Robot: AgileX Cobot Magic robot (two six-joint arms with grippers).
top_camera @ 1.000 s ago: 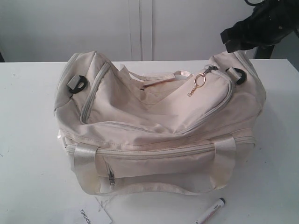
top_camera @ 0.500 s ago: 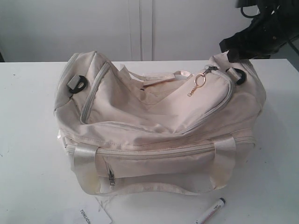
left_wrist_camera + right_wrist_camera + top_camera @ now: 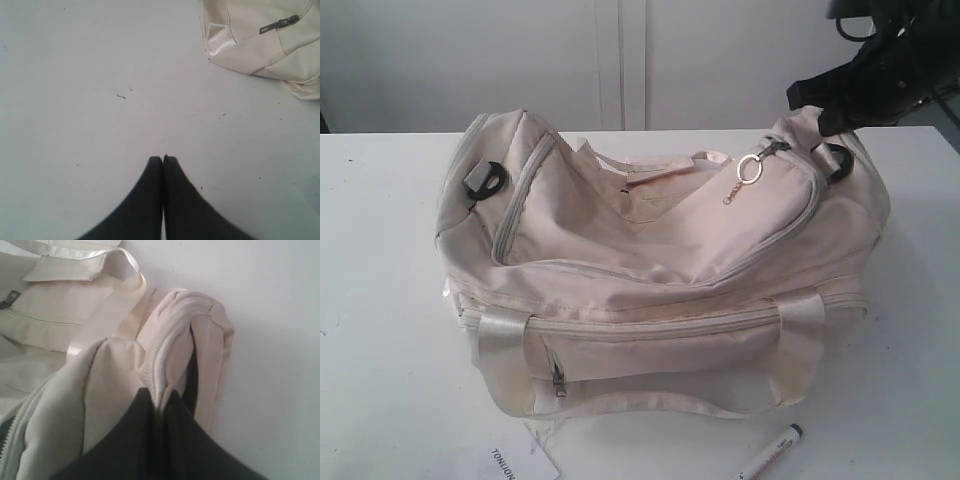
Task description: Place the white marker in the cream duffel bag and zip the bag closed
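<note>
So that the bag stays put for opening, it seems, the right gripper (image 3: pixel 159 395) pinches a fold of the cream duffel bag (image 3: pixel 660 290) at its end nearest the desk's (image 3: pixel 380 300) far right corner. The left gripper (image 3: pixel 163 159) is squeezed closed on nothing, above bare desk. The white marker (image 3: pixel 772 452) lies by the near edge, just in front of the bag, with open room on its right.

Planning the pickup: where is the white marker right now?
Exterior view, bottom right: the white marker lies on the table, beside the cream duffel bag.
</note>
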